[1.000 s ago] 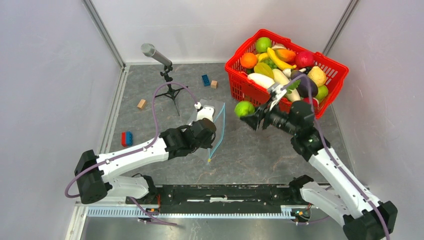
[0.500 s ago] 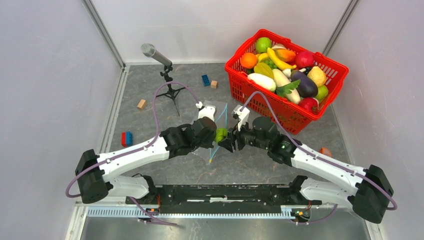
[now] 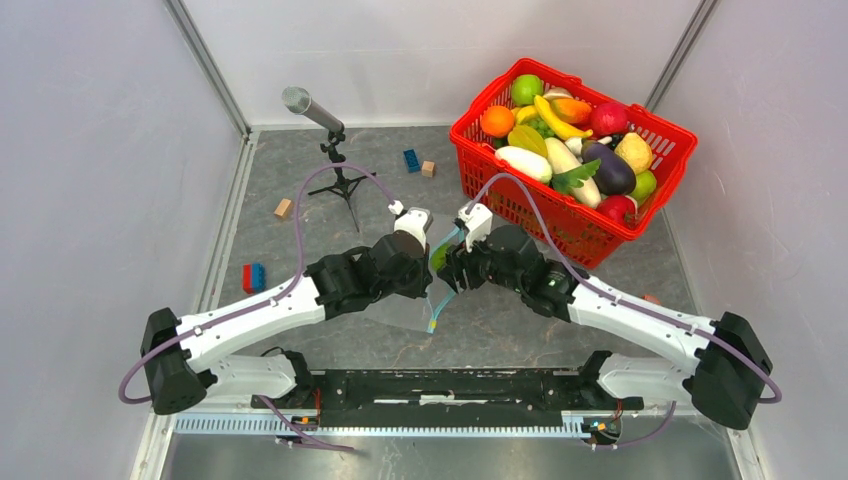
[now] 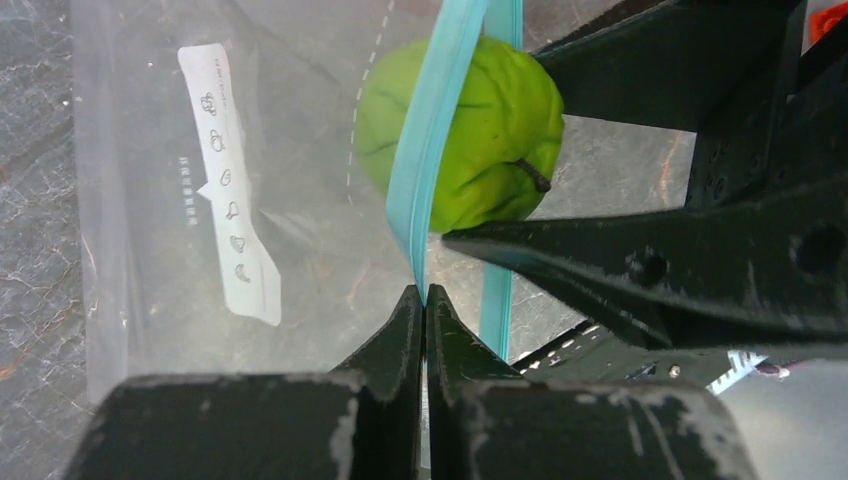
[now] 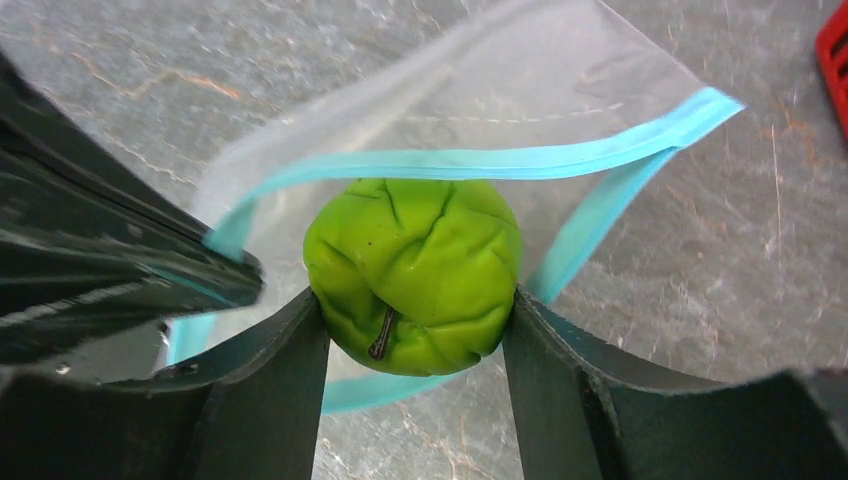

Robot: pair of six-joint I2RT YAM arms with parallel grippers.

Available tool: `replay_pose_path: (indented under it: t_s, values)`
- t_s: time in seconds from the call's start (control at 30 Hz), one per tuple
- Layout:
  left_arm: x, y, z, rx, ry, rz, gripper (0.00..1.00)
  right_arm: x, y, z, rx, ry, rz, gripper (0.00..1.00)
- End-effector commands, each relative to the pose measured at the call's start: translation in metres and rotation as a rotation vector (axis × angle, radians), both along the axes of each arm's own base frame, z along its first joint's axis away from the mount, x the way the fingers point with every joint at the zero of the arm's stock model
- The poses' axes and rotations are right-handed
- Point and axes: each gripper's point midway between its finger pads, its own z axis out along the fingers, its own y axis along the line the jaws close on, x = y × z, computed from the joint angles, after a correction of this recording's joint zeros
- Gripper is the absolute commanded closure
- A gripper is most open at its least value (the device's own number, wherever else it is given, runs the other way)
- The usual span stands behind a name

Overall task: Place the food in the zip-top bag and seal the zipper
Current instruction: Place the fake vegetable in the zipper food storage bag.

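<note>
Left gripper (image 4: 424, 296) clamped shut on zipper (image 4: 432, 130) of zip-top bag (image 4: 160, 300); right gripper (image 5: 412, 305) grips green fruit (image 5: 415, 250) at bag mouth, zipper looping round it. Overhead, fruit nearly hidden between grippers, bag faint.

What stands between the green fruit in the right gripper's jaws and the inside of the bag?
Nothing visible. The green fruit sits in the open mouth of the zip-top bag, between its two zipper strips. The left gripper, jaws shut, pinches one strip, holding them apart.
</note>
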Motion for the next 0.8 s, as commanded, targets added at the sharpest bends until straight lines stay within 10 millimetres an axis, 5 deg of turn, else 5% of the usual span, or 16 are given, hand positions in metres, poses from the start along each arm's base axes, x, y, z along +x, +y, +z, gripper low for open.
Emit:
replay_pose_path:
  t_s: [0.0,0.17,0.27,0.5,0.77]
  values:
    - [0.005,-0.010,0.038,-0.077,-0.043,-0.007,0.98,0.001,0.028,0.056,0.091,-0.101,0.096,0.36]
    - [0.007,-0.005,0.046,-0.101,-0.053,0.024,0.98,0.004,0.023,0.063,0.067,-0.099,0.068,0.21]
    - [0.010,-0.001,0.055,-0.130,-0.060,0.044,0.98,0.000,0.021,0.084,0.111,-0.138,0.081,0.13]
    - [0.021,0.013,0.071,-0.177,-0.086,0.097,0.98,-0.016,0.012,0.130,0.214,-0.191,0.109,0.13]
    - [0.026,0.026,0.063,-0.169,-0.086,0.146,0.98,-0.006,-0.037,0.110,0.216,-0.175,-0.148,0.14]
